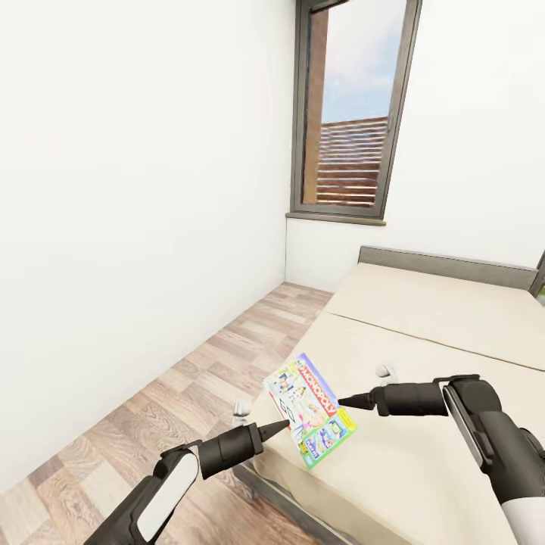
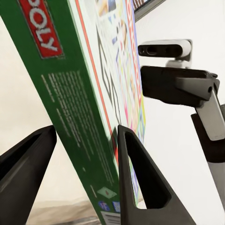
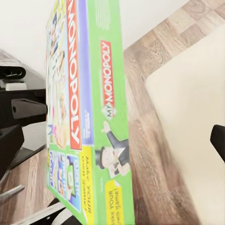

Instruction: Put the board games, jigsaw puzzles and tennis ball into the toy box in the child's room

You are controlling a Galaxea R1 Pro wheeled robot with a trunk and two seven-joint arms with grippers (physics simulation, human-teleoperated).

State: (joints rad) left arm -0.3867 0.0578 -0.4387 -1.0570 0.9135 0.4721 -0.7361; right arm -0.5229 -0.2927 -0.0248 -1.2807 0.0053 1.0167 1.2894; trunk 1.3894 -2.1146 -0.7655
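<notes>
Bright, even rendered daylight from the window [image 1: 350, 106], soft faint shadows, no glare; wrist views are slightly soft up close.

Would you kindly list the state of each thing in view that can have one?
Monopoly board game: lifted, tilted on edge over the bed corner.
Left end effector: fingers either side of the box edge.
Right end effector: at the box's opposite edge.
Bed: bare top.
Window: closed.
</notes>
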